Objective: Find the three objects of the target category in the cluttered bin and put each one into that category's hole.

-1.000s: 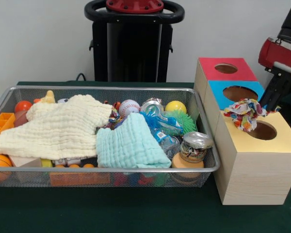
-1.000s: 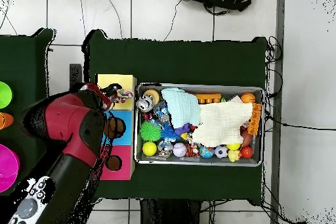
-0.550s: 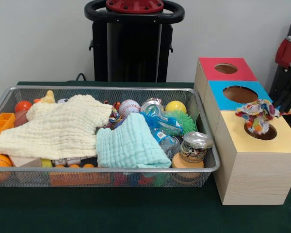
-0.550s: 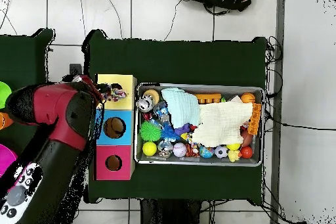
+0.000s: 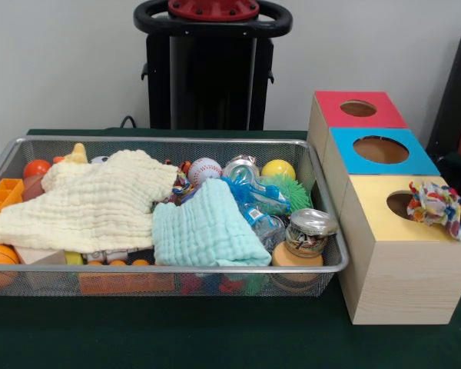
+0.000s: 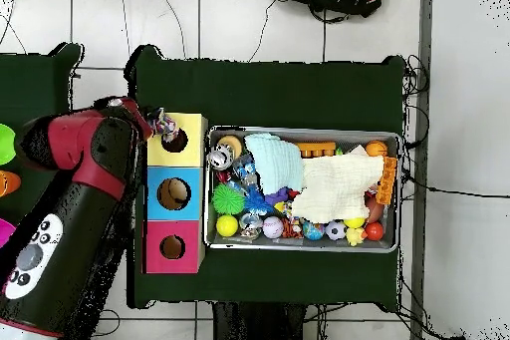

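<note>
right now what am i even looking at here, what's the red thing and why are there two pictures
Both pictures show one moment. One camera looks across the table, the other looks straight down from above.

The red thing is a robot arm, seen best from above. Its tool is mostly hidden, but it is shut on a colourful rag toy.

On the green table sits a wire basket full of clutter: a cream cloth, a light blue cloth, a baseball, a yellow ball, a jar.

Beside it stand three wooden boxes with holes on top: red, blue, yellow. The rag toy is held at the yellow box's edge, beside its hole, not inside.
</note>
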You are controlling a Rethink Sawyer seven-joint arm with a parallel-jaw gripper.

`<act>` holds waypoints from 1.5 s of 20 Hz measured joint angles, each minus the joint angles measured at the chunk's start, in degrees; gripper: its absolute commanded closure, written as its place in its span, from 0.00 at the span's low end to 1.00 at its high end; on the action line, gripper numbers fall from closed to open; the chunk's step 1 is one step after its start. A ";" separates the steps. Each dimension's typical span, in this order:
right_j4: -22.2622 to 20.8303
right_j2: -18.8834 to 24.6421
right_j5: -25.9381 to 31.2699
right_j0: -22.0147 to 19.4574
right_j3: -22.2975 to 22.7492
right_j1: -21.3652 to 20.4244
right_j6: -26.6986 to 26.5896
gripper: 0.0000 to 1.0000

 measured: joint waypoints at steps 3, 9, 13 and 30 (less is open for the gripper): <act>-0.25 1.00 -4.04 -0.04 0.33 0.56 0.02 1.00; -0.85 3.40 -8.57 -0.06 2.49 -1.43 0.02 1.00; -0.97 3.84 -9.10 -0.11 3.84 -2.69 0.02 1.00; -3.70 9.94 -9.12 -2.42 9.74 -12.31 0.02 1.00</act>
